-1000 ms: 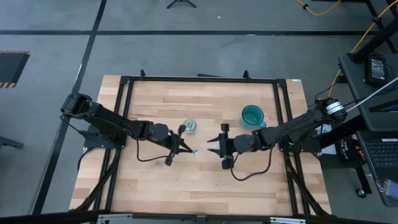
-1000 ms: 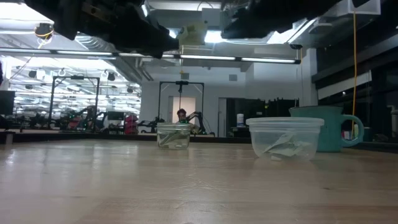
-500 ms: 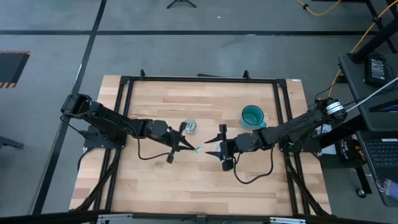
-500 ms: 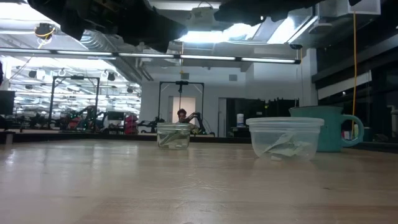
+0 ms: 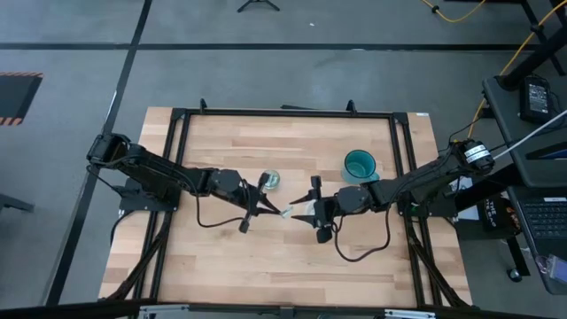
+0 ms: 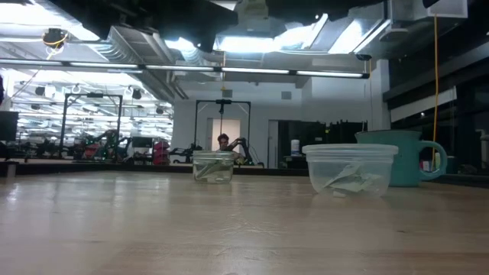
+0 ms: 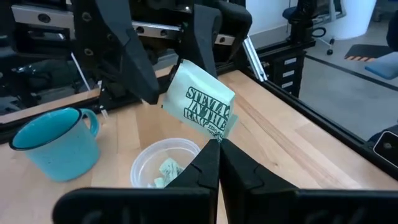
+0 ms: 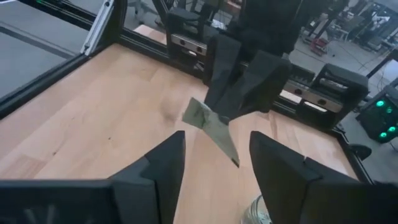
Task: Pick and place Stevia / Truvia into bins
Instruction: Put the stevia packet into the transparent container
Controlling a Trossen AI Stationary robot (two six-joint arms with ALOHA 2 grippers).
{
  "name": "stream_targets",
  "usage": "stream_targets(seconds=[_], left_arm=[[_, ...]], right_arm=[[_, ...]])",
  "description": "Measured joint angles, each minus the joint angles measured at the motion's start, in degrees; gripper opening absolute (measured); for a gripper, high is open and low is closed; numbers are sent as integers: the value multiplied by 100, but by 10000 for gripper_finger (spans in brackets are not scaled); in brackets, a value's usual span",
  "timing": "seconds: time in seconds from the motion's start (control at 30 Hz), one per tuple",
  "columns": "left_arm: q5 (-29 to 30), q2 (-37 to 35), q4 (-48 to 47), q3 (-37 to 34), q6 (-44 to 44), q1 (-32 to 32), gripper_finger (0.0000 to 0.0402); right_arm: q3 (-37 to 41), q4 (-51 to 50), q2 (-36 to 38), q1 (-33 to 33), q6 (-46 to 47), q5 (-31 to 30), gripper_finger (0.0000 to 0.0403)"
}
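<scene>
A light green and white Stevia packet [image 7: 202,106] hangs in the air over the table's middle, held by my left gripper [image 7: 219,144], which is shut on it. My right gripper [image 8: 217,143] is open and faces the left one; its two fingers [image 7: 134,59] stand on either side of the packet, and I cannot tell whether they touch it. Below the packet stands the clear plastic cup [image 7: 163,163] with packets inside. The small glass jar [image 5: 271,180] stands just beyond the left gripper [image 5: 276,211], also holding packets. My left gripper pinches the packet's lower corner [image 7: 219,132] between its two fingertips, coming level from the table's left side. The packet is lifted clear and stands up tilted above the fingertips, its printed face toward the wrist camera.
A teal mug [image 5: 360,165] stands on the right, toward the table's far edge, beside the right arm. In the low view the jar [image 6: 212,166], the cup [image 6: 350,169] and the mug [image 6: 397,156] stand in a row. Black frame rails [image 5: 283,113] run around the wooden top.
My left gripper has carried the packet a short way toward the table's right. My right gripper has risen a little and opened slightly wider, and the packet now sits between the right fingers. The jar, cup and mug have not moved.
</scene>
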State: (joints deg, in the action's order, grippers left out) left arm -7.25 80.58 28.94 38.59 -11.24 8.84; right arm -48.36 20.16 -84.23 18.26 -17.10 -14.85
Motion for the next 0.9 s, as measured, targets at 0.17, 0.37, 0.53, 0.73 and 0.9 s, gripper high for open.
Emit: stream_targets(seconds=[0.17, 0.37, 0.53, 0.73, 0.9], left_arm=[[85, 0, 71, -1, 3, -7, 2], [240, 0, 162, 0, -2, -9, 1], [212, 0, 336, -2, -2, -7, 1], [212, 0, 381, -2, 2, 17, 2], [225, 0, 383, -2, 0, 88, 3]], right_arm=[[0, 184, 0, 0, -101, 29, 148], [-2, 284, 0, 0, -164, 195, 100], [-2, 280, 0, 0, -165, 201, 52], [-2, 242, 0, 0, -309, 203, 9], [-7, 242, 0, 2, -302, 208, 5]])
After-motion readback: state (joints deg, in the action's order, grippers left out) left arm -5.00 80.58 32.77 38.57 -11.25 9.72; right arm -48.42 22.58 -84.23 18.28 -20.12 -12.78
